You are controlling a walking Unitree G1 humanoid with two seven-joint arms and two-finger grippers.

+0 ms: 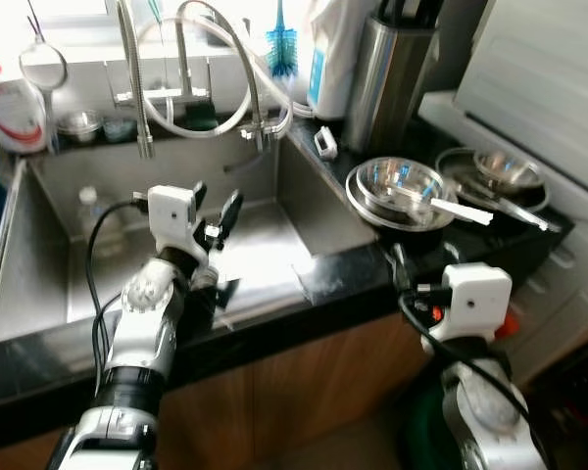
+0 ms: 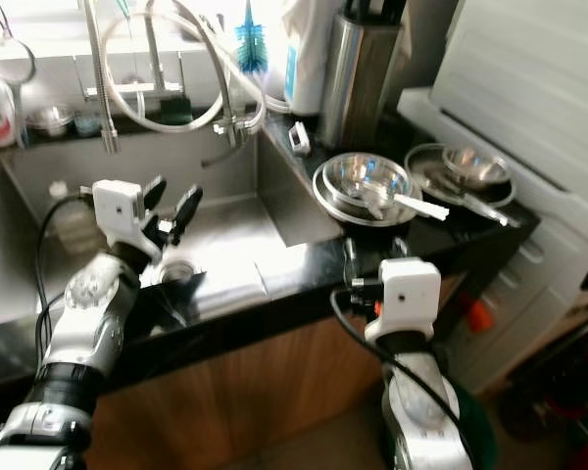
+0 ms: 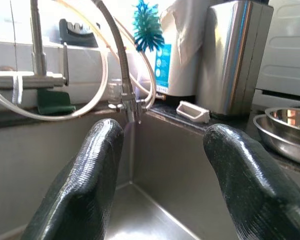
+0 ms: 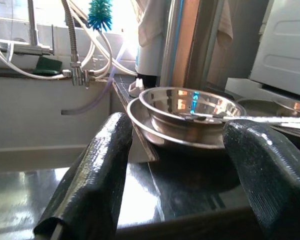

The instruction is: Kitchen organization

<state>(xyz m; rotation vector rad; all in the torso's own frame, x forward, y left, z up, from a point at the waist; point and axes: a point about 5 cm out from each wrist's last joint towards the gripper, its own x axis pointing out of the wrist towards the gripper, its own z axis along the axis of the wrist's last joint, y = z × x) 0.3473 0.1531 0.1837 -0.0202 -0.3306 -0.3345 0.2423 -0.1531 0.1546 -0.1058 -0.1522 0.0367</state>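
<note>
Steel sink (image 1: 39, 284) holds clear plastic bottle (image 1: 90, 211), blurry, hard to make out. Shiny round steel bowls (image 1: 397, 186) stacked on black counter (image 1: 353, 269) right of sink, long white-handled tool (image 1: 441, 206) lying in top bowl. More small bowls (image 1: 505, 171) behind, tongs across them. Tall steel knife holder (image 1: 387, 73) at back, top cut off. Blue bristly brush (image 1: 282, 44) by bendy tap hose (image 1: 237, 59). Left gripper (image 1: 214, 213) over sink, fingers spread, holding nothing. Right gripper (image 4: 180, 175) low at counter edge facing bowls, fingers apart, holding nothing
</note>
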